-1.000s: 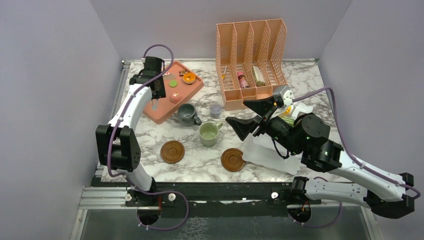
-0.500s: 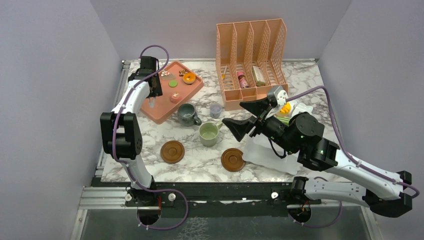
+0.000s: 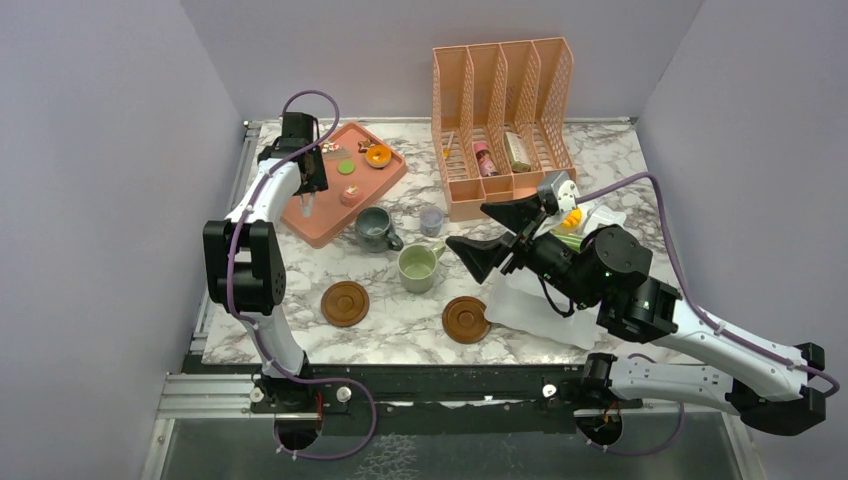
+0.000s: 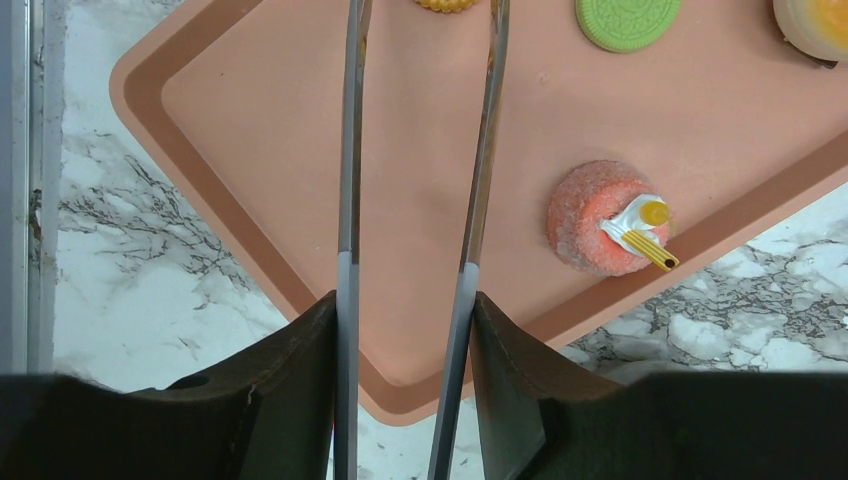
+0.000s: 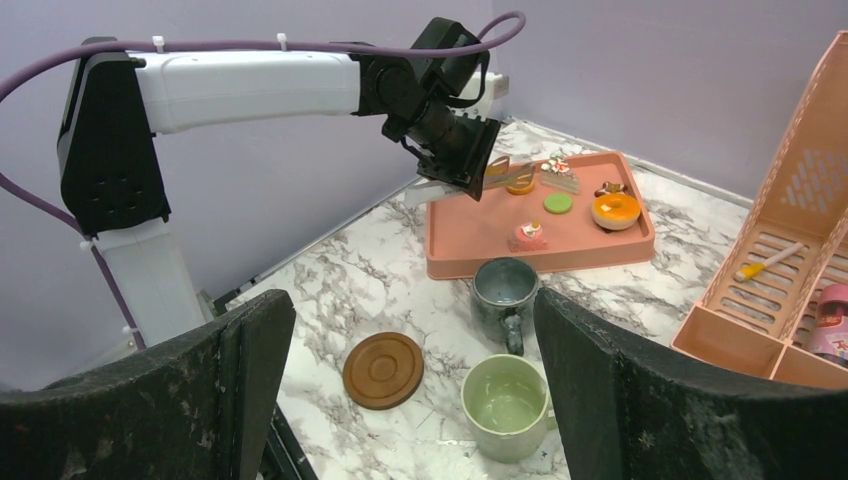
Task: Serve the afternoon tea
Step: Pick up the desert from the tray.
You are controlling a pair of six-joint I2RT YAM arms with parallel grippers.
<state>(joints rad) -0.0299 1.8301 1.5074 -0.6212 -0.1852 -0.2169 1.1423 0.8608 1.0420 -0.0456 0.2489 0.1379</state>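
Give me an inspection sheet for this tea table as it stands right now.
Surface: marble table, no spills seen.
Job's things: grey-blue mug and pale green mug upright on the table; left coaster and right coaster bare; toy sweets on salmon tray.
Clutter: lilac cup, file rack holding pink bottle, white sheet under right arm.
Grippers: left gripper, jaws part open around metal tongs over the tray; right gripper open, empty.
Cables: purple cables loop above both arms.
Surroundings: lilac walls; nothing else seen.
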